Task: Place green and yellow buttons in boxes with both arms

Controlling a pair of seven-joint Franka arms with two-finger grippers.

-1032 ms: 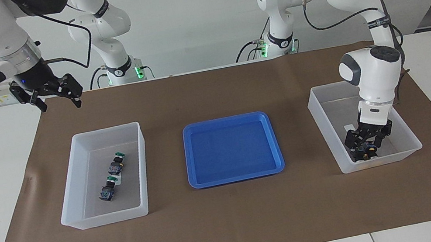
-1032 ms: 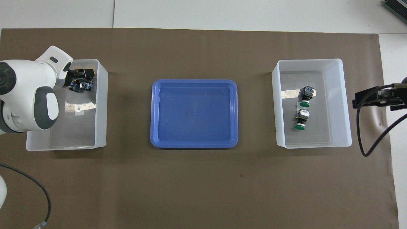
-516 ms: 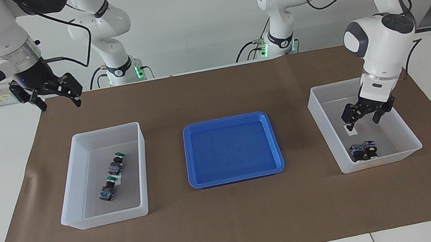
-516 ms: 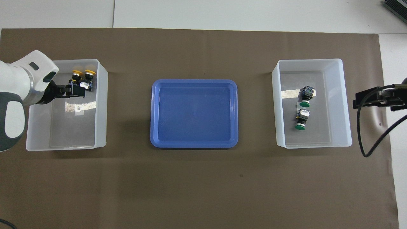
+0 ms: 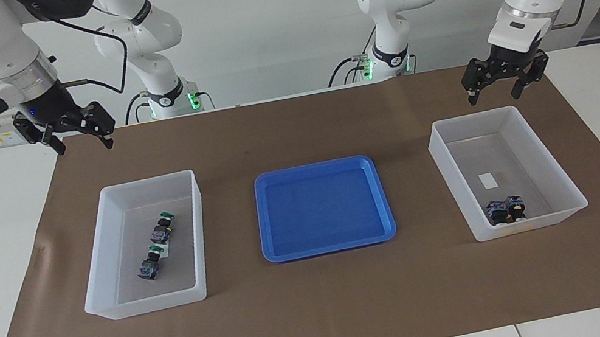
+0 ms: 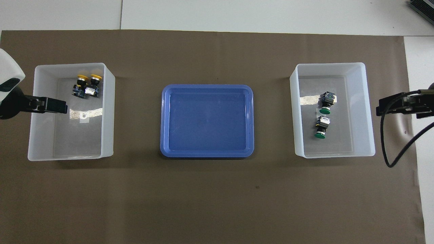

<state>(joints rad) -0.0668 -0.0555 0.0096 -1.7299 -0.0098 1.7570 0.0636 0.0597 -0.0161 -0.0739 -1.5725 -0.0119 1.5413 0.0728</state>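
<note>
Two yellow buttons (image 5: pixel 506 210) (image 6: pixel 86 86) lie side by side in the box (image 5: pixel 532 223) (image 6: pixel 78 135) at the left arm's end, in its corner farthest from the robots. Two green buttons (image 5: pixel 159 243) (image 6: pixel 323 115) lie in a row in the box (image 5: pixel 144 301) (image 6: pixel 339 142) at the right arm's end. My left gripper (image 5: pixel 494 94) (image 6: pixel 61 105) is open and empty, raised high over its box. My right gripper (image 5: pixel 85 146) (image 6: pixel 383 105) is open and empty, and waits raised over the mat's edge beside its box.
A shallow blue tray (image 5: pixel 312 167) (image 6: pixel 206 87) lies between the two boxes and holds nothing. A brown mat (image 5: pixel 325 312) covers the white table. A black cable (image 6: pixel 390 142) hangs from the right arm.
My left gripper has let go of a yellow button, risen out of its box and drawn back toward the robots. Both yellow buttons stay in the box. The right arm has not moved.
</note>
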